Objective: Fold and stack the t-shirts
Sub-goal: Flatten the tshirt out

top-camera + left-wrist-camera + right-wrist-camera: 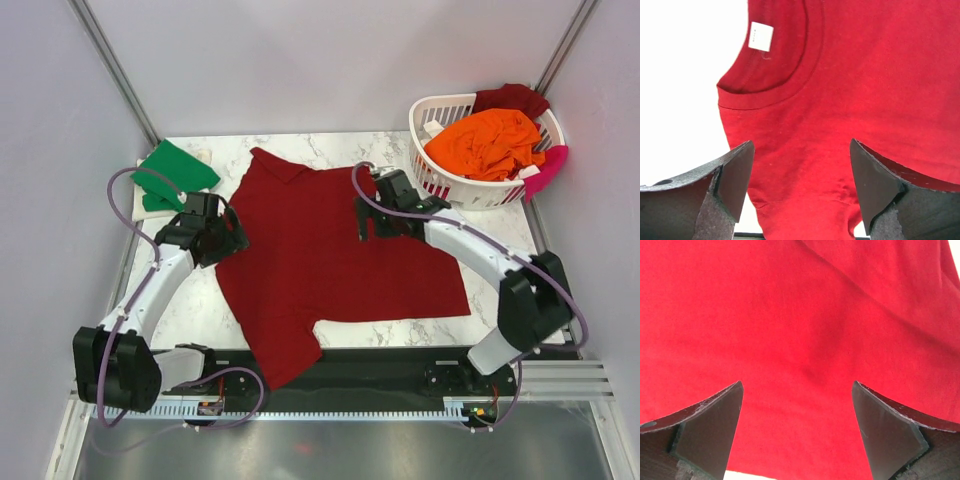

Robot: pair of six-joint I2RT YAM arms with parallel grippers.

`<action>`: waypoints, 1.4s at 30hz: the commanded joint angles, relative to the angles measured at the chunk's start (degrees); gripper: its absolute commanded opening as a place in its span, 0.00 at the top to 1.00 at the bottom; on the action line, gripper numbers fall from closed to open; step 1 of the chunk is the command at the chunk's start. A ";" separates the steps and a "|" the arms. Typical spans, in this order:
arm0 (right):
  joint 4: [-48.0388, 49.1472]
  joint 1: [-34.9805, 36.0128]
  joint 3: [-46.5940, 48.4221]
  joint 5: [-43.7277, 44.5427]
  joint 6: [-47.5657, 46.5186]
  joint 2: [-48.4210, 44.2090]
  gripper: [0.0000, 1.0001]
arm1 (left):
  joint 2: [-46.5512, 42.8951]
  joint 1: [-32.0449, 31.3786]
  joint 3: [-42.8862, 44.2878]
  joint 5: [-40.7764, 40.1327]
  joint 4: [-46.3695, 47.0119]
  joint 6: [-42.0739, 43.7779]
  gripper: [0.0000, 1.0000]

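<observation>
The large dark red t-shirt (pixel 330 265) lies spread flat on the marble table (pixel 460 287). Its long axis runs left to right: the neckline (pixel 771 82), with a white label (pixel 761 36) inside, points toward the left, and the body extends toward the right. One part overhangs the near table edge. The left gripper (pixel 800 150) is over the shirt's left edge just below the neckline, jaws spread and holding nothing. The right gripper (pixel 797 387) is over the shirt's far right portion, jaws spread wide and empty. A green t-shirt (pixel 175 175) lies at the far left corner. The white basket (pixel 435 110) at the far right contains an orange t-shirt (pixel 485 143).
</observation>
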 commanded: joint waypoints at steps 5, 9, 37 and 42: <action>0.41 1.42 19.66 9.26 -3.54 19.18 0.06 | 1.27 -4.65 -6.66 10.91 8.25 -4.41 0.17; -1.70 1.60 29.50 10.23 -3.62 27.62 0.09 | 3.21 -10.11 -9.92 8.02 14.50 -7.05 0.18; -1.52 3.62 32.93 8.30 -3.79 30.36 0.10 | -19.20 16.68 -16.96 6.17 0.89 -13.56 0.16; -3.89 3.80 40.31 12.68 -5.03 36.50 0.16 | -19.11 17.21 -16.61 6.25 0.97 -13.21 0.16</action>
